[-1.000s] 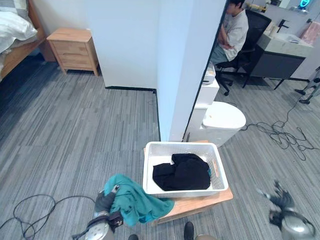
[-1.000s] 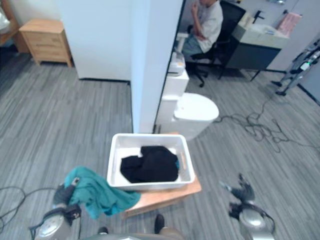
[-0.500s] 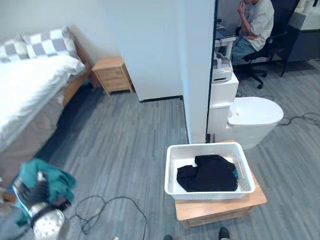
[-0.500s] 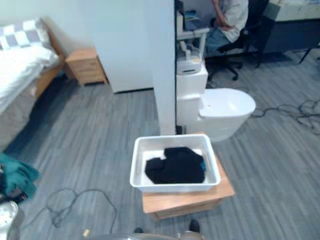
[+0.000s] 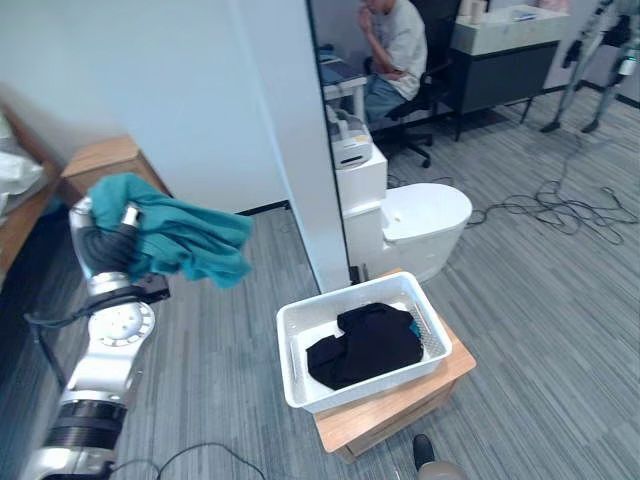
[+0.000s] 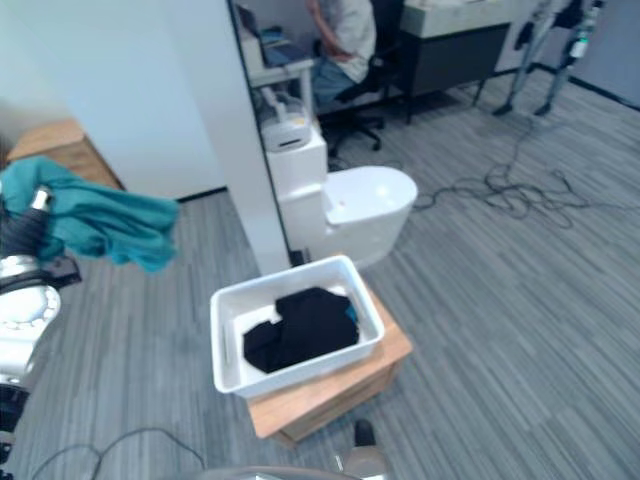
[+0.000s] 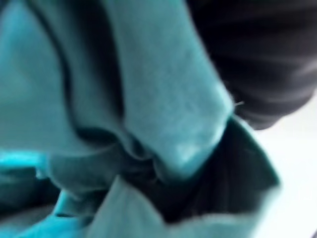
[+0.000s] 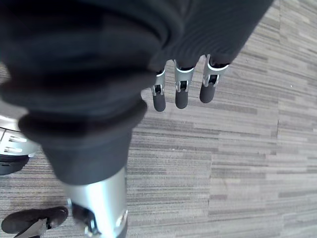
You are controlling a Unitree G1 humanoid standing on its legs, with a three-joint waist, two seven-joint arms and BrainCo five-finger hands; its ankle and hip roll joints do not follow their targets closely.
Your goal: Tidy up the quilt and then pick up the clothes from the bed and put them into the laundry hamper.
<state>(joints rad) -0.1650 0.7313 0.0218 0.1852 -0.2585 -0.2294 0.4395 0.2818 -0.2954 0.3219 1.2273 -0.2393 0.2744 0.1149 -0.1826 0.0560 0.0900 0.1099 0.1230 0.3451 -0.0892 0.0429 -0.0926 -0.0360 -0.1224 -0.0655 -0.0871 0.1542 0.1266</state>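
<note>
While the left hand grips teal clothes, right-hand fingers hang relaxed.

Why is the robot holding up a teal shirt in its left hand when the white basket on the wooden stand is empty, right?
Not empty: the left eye view shows black clothes already in the white basket. The rest is right: the left hand holds the teal shirt up.

The left arm is silver-grey with a round disc joint and ribbed black bands. Each hand wears a dark ribbed cover; the right hand has silver, dark-tipped fingers.
</note>
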